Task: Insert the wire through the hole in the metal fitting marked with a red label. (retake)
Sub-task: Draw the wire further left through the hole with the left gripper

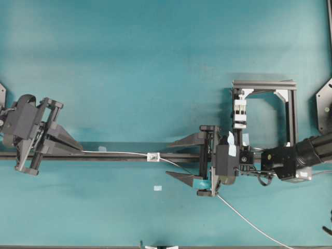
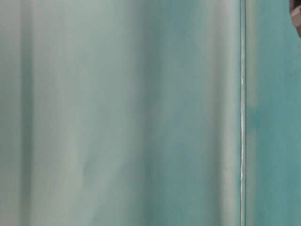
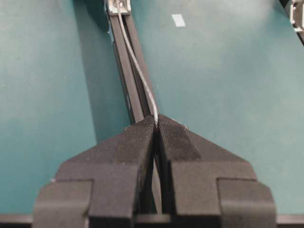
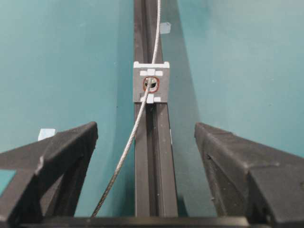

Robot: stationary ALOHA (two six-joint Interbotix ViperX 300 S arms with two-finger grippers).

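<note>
Teal matting covers the whole table, and a dark rail runs straight across it. Up close in the left wrist view, the left gripper has its 2 black fingers pressed together on the wire, which leaves the fingertips and runs along the rail towards the metal fitting at the top edge. From the right wrist view, the right gripper stands wide apart, 1 finger on each side of the rail, touching nothing. Just past it, the wire goes right through the red-ringed hole in the small silvery fitting on the rail and carries on beyond. From overhead, the fitting sits between both grippers, left and right, with the wire trailing off to the lower right. Farther back, a dark frame holds a white clip block.
</note>
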